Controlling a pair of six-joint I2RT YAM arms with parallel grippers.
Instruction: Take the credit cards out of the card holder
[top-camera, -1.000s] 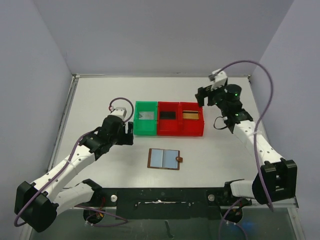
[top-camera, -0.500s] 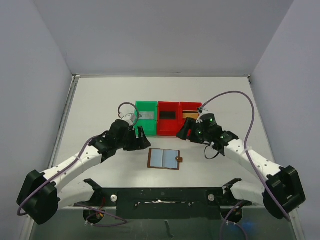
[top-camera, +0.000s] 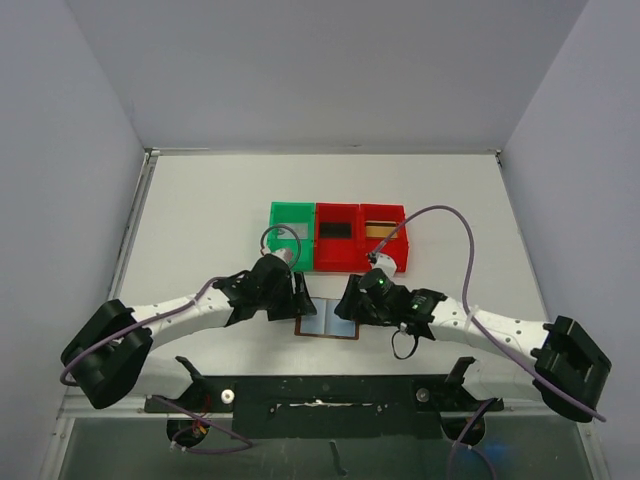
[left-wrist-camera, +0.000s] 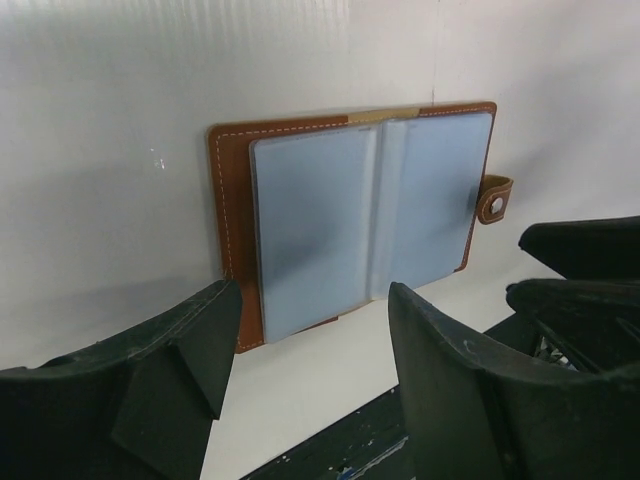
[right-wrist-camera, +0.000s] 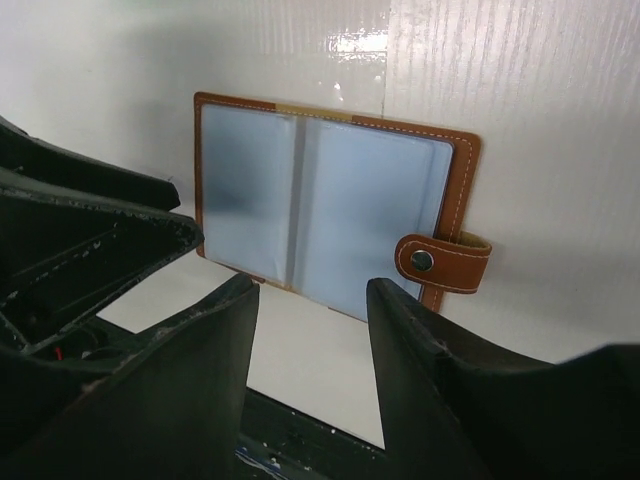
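On the white surface (top-camera: 200, 220), toward 6 o'clock from its middle and near the arm bases, the small flat brown leather card holder (top-camera: 328, 319) lies opened out. Its pale blue-grey inner sleeves face up and its stitched brown rim shows around them. Its little snap tab (right-wrist-camera: 443, 262) juts from the 3 o'clock edge as seen from above. Whether any card sits inside the sleeves cannot be told. The left pincer (left-wrist-camera: 312, 335) is at the holder's 9 o'clock side, fingers spread wide with nothing between them. The right pincer (right-wrist-camera: 310, 310) is at the 3 o'clock side, fingers also apart and empty, set narrower than the left. Both point down toward the holder; contact with the leather cannot be confirmed from either wrist view. At 12 o'clock of the holder, three bins stand side by side and touching. The green plastic bin (top-camera: 292, 207) holds a thin pale grey card (top-camera: 291, 231). The first red plastic bin (top-camera: 338, 208), at its 3 o'clock, holds a thin dark card (top-camera: 337, 229). The second red plastic bin (top-camera: 383, 208), further toward 3 o'clock, holds a thin gold card (top-camera: 379, 230).
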